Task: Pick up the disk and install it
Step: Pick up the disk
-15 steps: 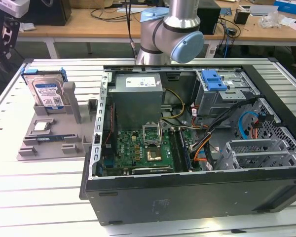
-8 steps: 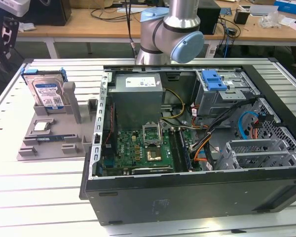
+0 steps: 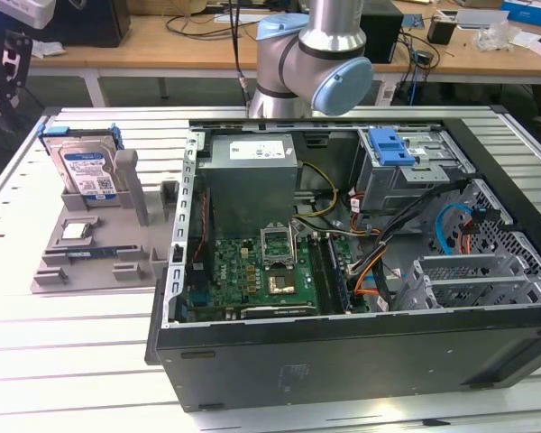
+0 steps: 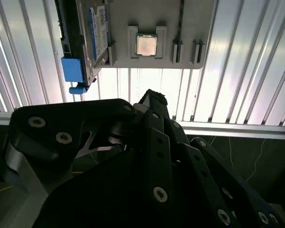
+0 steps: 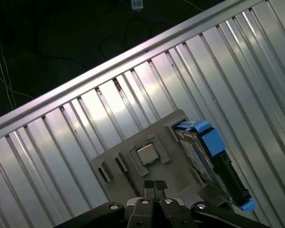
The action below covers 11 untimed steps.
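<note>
The disk (image 3: pixel 87 171), a silver hard drive with a blue-and-white label and a blue caddy frame, stands on edge in a slot of the grey holder tray (image 3: pixel 99 262) at the exterior view's left. Both wrist views show it there too: the disk (image 4: pixel 98 28) beside its blue caddy tab (image 4: pixel 72 70), and the disk (image 5: pixel 203 159) upright at the tray's end. My gripper (image 5: pixel 154 186) is shut with nothing in it, its tip (image 4: pixel 152 98) hovering above the slatted table beside the tray, apart from the disk.
A small square processor chip (image 5: pixel 146 154) lies in the tray's middle pocket. The open computer case (image 3: pixel 343 262) takes up the middle and the exterior view's right, with a drive cage and blue latch (image 3: pixel 392 144) at its back. The arm's base (image 3: pixel 311 63) stands behind the case.
</note>
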Tool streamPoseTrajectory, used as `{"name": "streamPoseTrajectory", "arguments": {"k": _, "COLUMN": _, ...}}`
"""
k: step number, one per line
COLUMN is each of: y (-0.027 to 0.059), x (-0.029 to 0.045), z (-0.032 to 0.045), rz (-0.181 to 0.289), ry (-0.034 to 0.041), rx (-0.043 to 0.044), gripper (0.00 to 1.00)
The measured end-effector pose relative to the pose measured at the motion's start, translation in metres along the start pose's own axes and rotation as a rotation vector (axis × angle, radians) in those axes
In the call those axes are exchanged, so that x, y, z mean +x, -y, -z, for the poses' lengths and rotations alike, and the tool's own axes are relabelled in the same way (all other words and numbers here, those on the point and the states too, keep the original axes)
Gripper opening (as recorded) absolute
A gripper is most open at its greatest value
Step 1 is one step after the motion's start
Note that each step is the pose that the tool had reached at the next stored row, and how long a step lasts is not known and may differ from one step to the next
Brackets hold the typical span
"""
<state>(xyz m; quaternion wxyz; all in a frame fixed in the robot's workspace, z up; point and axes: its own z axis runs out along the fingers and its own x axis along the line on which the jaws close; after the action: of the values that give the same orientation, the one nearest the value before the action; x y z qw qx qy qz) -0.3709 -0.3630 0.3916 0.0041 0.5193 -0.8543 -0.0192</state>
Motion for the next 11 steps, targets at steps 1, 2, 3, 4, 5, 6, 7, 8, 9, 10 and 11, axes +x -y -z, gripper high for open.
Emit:
{"name": "streamPoseTrajectory", "arguments": {"k": 1, "y": 0.0000, "x": 0.0000, "z": 0.0001, "rz": 0.010, "ry": -0.0007, "rx": 0.0000, "gripper": 0.11}}
{"name": "streamPoseTrajectory", "arguments": {"k": 2, "y": 0.0000, "x": 0.0000, "z": 0.0000, "rz": 0.017, "ry": -0.0011, "rx": 0.0000, "gripper": 0.11}}
{"name": "streamPoseTrajectory", "arguments": {"k": 3, "y": 0.0000, "x": 0.0000, "z": 0.0000, "rz": 0.023, "ry": -0.0015, "rx": -0.0001, "gripper": 0.11}}
{"name": "streamPoseTrajectory", "arguments": {"k": 4, "y": 0.0000, "x": 0.0000, "z": 0.0000, "rz": 0.029, "ry": -0.0018, "rx": -0.0001, "gripper": 0.11}}
{"name": "streamPoseTrajectory", "arguments": {"k": 5, "y": 0.0000, "x": 0.0000, "z": 0.0000, "rz": 0.035, "ry": -0.0022, "rx": 0.0000, "gripper": 0.11}}
{"name": "streamPoseTrajectory", "arguments": {"k": 6, "y": 0.0000, "x": 0.0000, "z": 0.0000, "rz": 0.049, "ry": -0.0031, "rx": 0.0000, "gripper": 0.11}}
{"name": "streamPoseTrajectory", "arguments": {"k": 7, "y": 0.0000, "x": 0.0000, "z": 0.0000, "rz": 0.060, "ry": -0.0039, "rx": 0.0000, "gripper": 0.11}}
{"name": "streamPoseTrajectory", "arguments": {"k": 8, "y": 0.0000, "x": 0.0000, "z": 0.0000, "rz": 0.074, "ry": -0.0048, "rx": 0.0000, "gripper": 0.11}}
{"name": "streamPoseTrajectory", "arguments": {"k": 9, "y": 0.0000, "x": 0.0000, "z": 0.0000, "rz": 0.087, "ry": -0.0055, "rx": 0.0000, "gripper": 0.11}}
{"name": "streamPoseTrajectory", "arguments": {"k": 10, "y": 0.0000, "x": 0.0000, "z": 0.0000, "rz": 0.094, "ry": -0.0061, "rx": 0.0000, "gripper": 0.11}}
{"name": "streamPoseTrajectory", "arguments": {"k": 11, "y": 0.0000, "x": 0.0000, "z": 0.0000, "rz": 0.101, "ry": -0.0065, "rx": 0.0001, "gripper": 0.11}}
